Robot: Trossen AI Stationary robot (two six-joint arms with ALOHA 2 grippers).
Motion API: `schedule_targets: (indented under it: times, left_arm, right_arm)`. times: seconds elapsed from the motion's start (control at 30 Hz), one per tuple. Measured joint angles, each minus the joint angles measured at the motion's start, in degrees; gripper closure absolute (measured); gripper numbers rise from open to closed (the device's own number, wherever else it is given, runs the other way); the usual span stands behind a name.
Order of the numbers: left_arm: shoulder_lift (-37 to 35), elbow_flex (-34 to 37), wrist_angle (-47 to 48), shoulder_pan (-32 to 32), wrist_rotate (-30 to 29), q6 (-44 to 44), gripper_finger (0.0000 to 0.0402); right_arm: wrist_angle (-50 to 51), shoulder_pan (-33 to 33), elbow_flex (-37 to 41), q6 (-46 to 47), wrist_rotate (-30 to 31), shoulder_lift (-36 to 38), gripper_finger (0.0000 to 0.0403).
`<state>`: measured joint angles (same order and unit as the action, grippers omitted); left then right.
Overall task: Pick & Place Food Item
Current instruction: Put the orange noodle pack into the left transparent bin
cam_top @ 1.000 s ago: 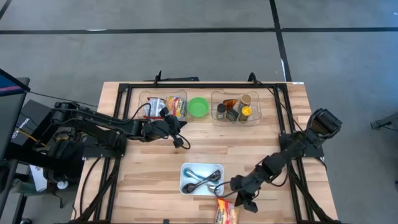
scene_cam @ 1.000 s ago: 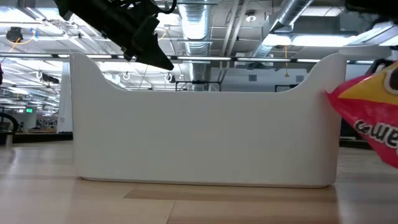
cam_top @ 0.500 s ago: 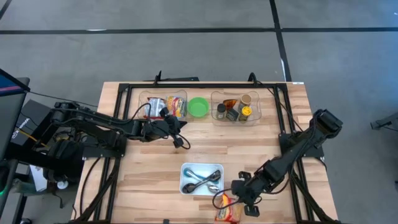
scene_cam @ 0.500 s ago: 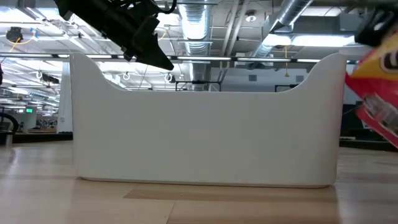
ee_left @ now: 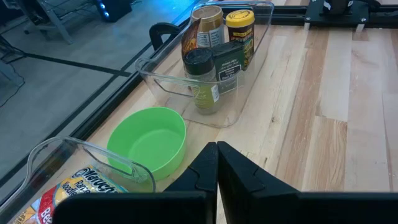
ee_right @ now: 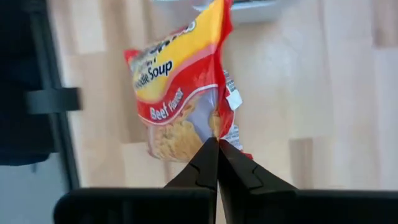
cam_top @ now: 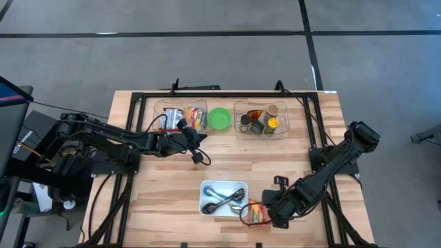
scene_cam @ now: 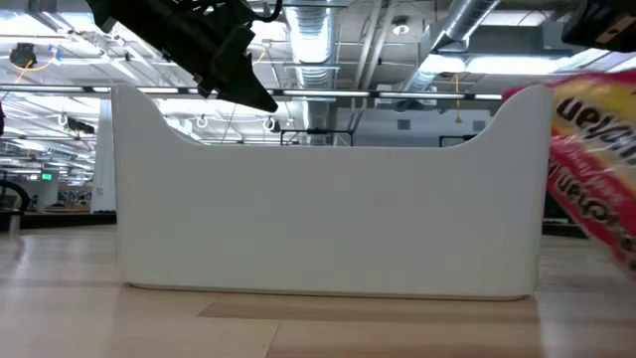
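Beside the white tray [cam_top: 205, 204], right hand [cam_top: 265, 215] has lifted the noodle packet [cam_top: 253, 213].

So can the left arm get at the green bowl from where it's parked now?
Probably yes. The left gripper hangs shut just in front of the green bowl, which sits between the two clear bins with nothing over it. It would have to open first. The right gripper is busy holding the noodle soup packet.

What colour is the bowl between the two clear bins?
The bowl is green, clearest in the left wrist view.
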<state>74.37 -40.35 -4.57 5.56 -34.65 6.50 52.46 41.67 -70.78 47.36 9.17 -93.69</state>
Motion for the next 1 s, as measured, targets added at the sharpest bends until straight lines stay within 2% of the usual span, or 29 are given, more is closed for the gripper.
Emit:
schedule_targets:
  times: [0.47,0.7,1.0]
  left_arm:
    - [0.0,0.0,0.0,0.0,0.0,0.0,0.0399]
    - [0.0,0.0,0.0,0.0,0.0,0.0,0.0399]
    - [0.0,0.0,0.0,0.0,0.0,0.0,0.0399]
  right_arm:
    - [11.9,-0.2,0.0,3.9,3.8,0.0,0.0403]
    - [13.9,-1.4,0.0,3.7,7.8,0.0,0.0403]
    - [15.2,-1.6,-1.2,3.2,9.1,0.0,0.0403]
